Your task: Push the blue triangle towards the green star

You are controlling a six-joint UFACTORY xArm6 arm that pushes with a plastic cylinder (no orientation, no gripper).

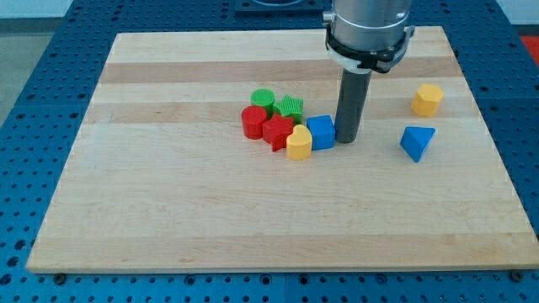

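The blue triangle (417, 141) lies alone on the wooden board at the view's right. The green star (290, 107) sits in a tight cluster near the board's middle, with a green cylinder (263, 100), a red cylinder (253, 122), a red star (277, 131), a yellow block (299, 144) and a blue cube (321, 132). My tip (346, 139) stands on the board just right of the blue cube, touching or nearly touching it. The tip is well to the left of the blue triangle.
A yellow hexagonal block (427, 99) sits near the board's right edge, above the blue triangle. The wooden board (168, 194) rests on a blue perforated table. The arm's grey body (369, 29) hangs over the board's top edge.
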